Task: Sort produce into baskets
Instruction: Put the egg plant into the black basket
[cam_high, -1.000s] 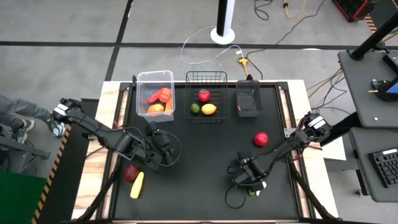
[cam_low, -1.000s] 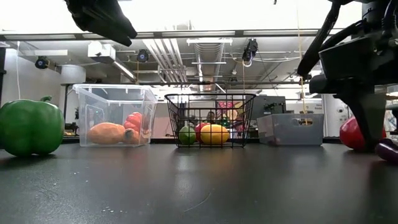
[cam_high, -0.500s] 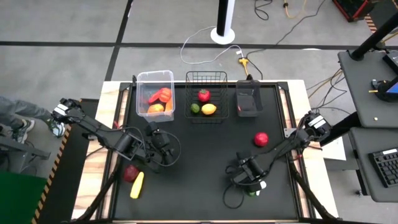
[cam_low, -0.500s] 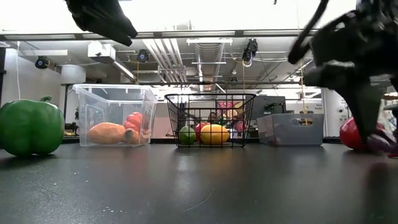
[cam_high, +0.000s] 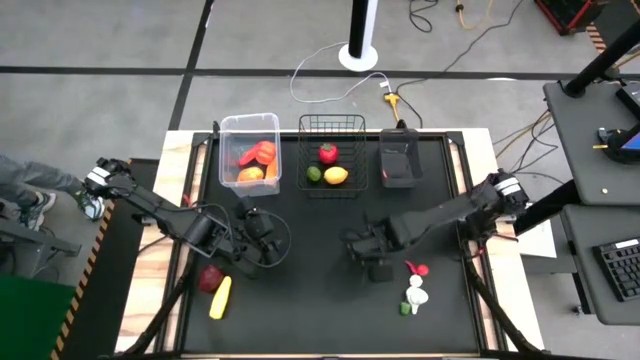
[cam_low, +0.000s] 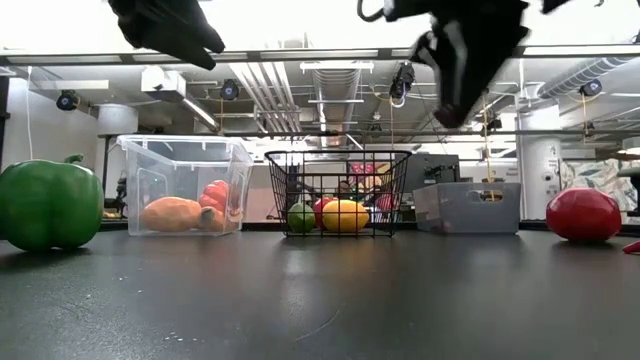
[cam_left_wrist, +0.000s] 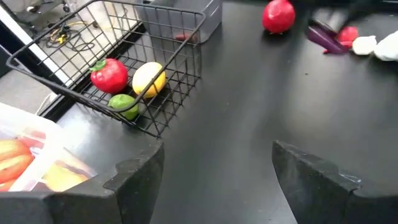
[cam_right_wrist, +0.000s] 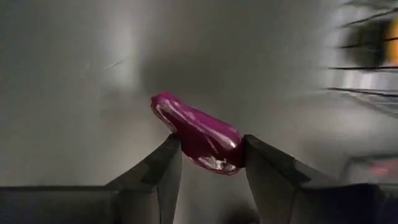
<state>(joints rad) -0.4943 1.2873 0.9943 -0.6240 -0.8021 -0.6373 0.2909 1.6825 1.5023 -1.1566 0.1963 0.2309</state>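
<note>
Right gripper (cam_right_wrist: 208, 177) clamped on a small glossy purple toy vegetable, oblong like an eggplant (cam_right_wrist: 198, 134), carried clear of the black matte tabletop (cam_high: 330, 300) near mid-table, in front of the black wire-mesh basket (cam_high: 332, 124); fingers (cam_right_wrist: 155, 171) pinching only the near end, most of the piece jutting out beyond the tips. Left gripper (cam_left_wrist: 214, 180) hovering empty in front of the clear plastic tub (cam_high: 249, 127), jaws wide apart, waiting. Best carried slowly and level, since so slim a pinch on a slick curved toy could pivot or slip; best released low over whichever container suits it, perhaps the smaller smoky dark bin (cam_high: 398, 150), though which one cannot be told. Already sorted: orange and red pieces in the tub, a red, a green and a yellow fruit inside the wire basket. Loose on the table: a round red fruit (cam_low: 583, 214), small white and red bits (cam_high: 416, 296) near the front right, a yellow piece (cam_high: 220, 297) and a red one at front left, a big green bell pepper (cam_low: 48, 204). Beyond the table: grey floor with dark tape lines, trailing cables, a white post base, ceiling ducts and strip lights overhead
</note>
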